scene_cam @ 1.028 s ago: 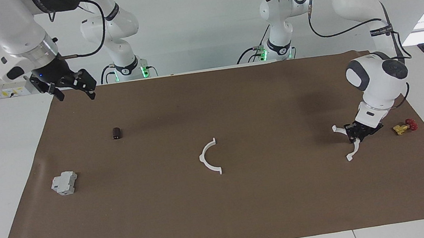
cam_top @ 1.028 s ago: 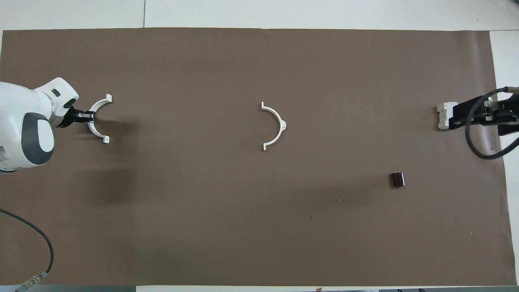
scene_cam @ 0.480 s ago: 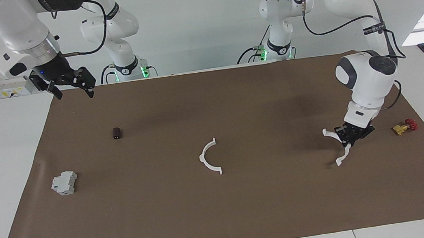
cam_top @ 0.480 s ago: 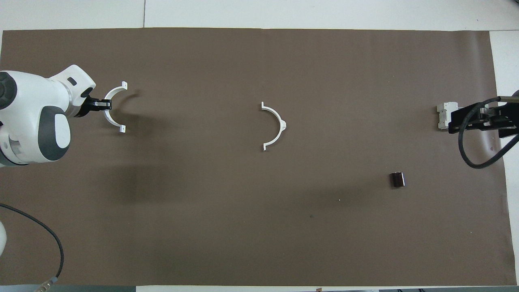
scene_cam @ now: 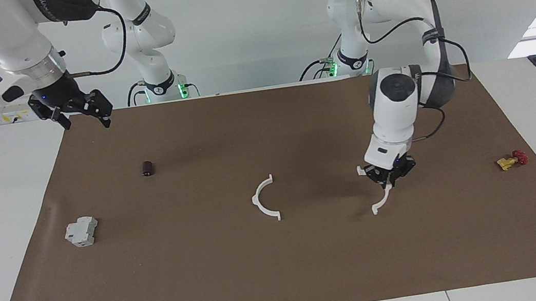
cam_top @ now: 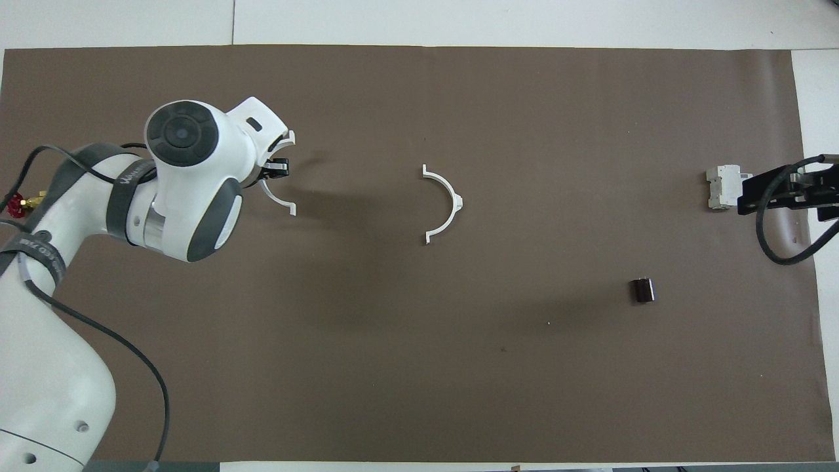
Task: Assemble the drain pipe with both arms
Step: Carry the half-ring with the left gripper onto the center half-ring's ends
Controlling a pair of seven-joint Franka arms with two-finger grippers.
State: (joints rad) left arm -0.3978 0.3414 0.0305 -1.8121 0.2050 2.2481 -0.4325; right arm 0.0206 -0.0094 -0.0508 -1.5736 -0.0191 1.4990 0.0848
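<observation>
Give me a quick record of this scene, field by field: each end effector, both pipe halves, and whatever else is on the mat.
left end effector: shut on held half-ring, over the brown mat
held half-ring: carried, apart from the other half
resting half-ring: flat at mid-mat
right end effector: open, raised over the right arm's end of the mat, waiting
grey switch unit: right arm's end
black cylinder: nearer the robots than the switch unit
red-and-yellow part: left arm's end
</observation>
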